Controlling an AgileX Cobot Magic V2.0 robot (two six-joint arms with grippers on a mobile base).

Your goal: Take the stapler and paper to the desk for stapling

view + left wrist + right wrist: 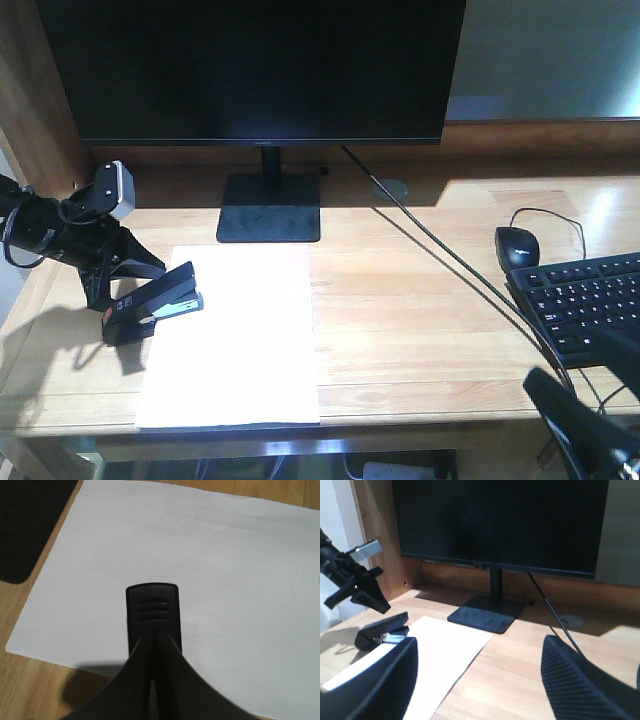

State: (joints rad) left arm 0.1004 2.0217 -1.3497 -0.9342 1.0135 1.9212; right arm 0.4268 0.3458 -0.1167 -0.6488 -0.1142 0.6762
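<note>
The black stapler (155, 303) lies on the left edge of the white paper (240, 340), which lies flat on the light-wood desk (420, 300). My left gripper (108, 295) is shut and empty, just above the stapler's rear end. In the left wrist view its closed tips (152, 642) cover most of the stapler (152, 610), with the paper (200, 555) beneath. My right gripper (480, 680) is open and empty, low over the desk's front right; it also shows in the front view (580, 430). The right wrist view shows the stapler (382, 626) and the paper (445, 645).
A black monitor (250, 70) on a flat base (270, 208) stands behind the paper. A mouse (517, 246) and keyboard (590, 300) lie at the right, with a thin cable (440, 250) running diagonally. A round cable hole (391, 187) is at the back, a wooden side panel (30, 100) at the left.
</note>
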